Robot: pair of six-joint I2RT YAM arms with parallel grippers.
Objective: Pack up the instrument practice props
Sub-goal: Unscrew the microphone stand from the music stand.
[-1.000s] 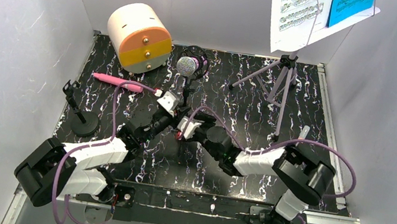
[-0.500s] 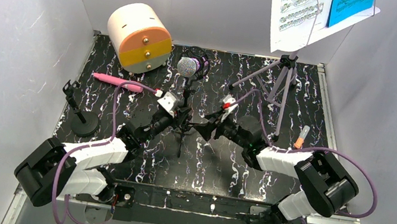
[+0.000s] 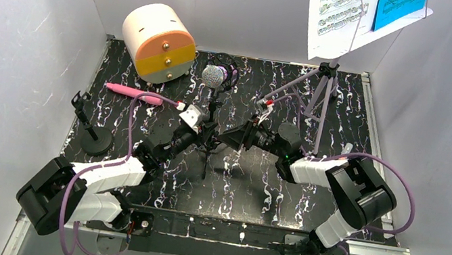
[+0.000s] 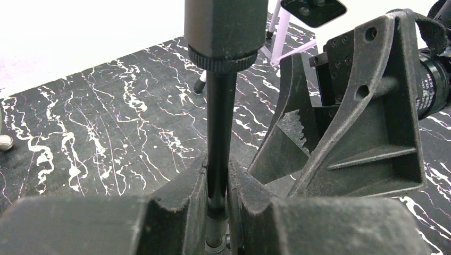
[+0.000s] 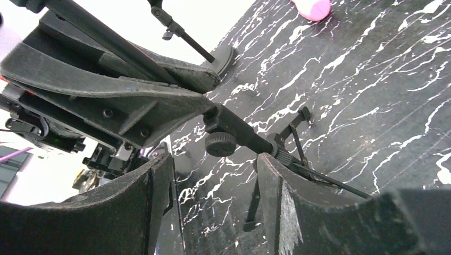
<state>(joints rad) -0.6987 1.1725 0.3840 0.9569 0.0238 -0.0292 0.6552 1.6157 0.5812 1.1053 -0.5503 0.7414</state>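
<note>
The left gripper (image 4: 217,183) is clamping its 2 fingers tight on the thin black pole (image 4: 219,122) under the purple microphone (image 3: 213,75), standing upright near the middle of the desk (image 3: 349,113); the right gripper (image 5: 213,164) is gaping wide around the pole's knob (image 5: 220,143).

Setting: a robot test cell in a lab, not a lived-in room. Plain white panels (image 3: 12,32) box in the bench at 9, 12 and 3 o'clock. The work surface is a black marbled board (image 3: 234,190). An aluminium rail (image 3: 368,249) runs along its 6 o'clock edge, with the left arm (image 3: 106,177) and right arm (image 3: 349,195) bolted there. Lilac cables (image 3: 133,113) loop loose. Sheet-music pages (image 3: 337,15) stand staged at 1 o'clock.
</note>
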